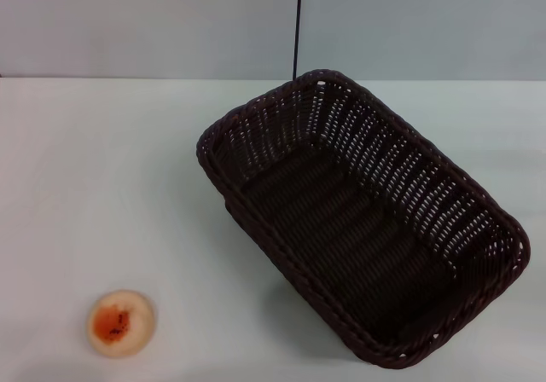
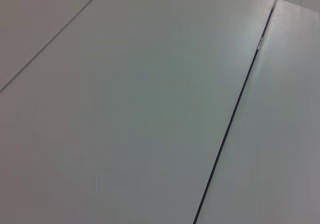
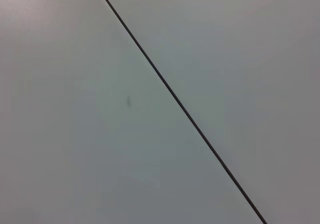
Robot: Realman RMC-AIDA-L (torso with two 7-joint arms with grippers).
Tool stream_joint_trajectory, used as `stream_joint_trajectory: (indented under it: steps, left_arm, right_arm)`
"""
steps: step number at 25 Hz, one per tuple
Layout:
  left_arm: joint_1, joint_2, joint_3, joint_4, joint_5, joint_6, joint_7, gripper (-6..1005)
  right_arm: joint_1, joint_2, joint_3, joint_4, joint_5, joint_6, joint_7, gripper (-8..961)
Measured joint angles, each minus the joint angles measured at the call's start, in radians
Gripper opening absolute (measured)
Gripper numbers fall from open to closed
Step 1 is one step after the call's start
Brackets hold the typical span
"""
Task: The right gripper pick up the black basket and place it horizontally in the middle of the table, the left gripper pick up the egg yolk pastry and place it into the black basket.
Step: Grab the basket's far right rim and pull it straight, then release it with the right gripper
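The black basket [image 1: 363, 220] lies on the white table [image 1: 102, 169], right of centre in the head view, turned diagonally with one corner toward the back wall and one toward the front right. It is empty. The egg yolk pastry [image 1: 121, 322] sits on the table at the front left, well apart from the basket. Neither gripper shows in any view. Both wrist views show only pale wall panels with a dark seam.
A pale wall [image 1: 153, 24] with a dark vertical seam [image 1: 298, 24] stands behind the table's far edge. Bare table surface lies left of the basket and around the pastry.
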Motion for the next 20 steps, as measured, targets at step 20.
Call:
stream_joint_trajectory:
  steps: [20]
  left_arm:
    - [0.0,0.0,0.0,0.0,0.0,0.0,0.0,809]
  right_arm:
    - [0.012,-0.025,-0.06,-0.18,-0.107,0.001,0.185,452]
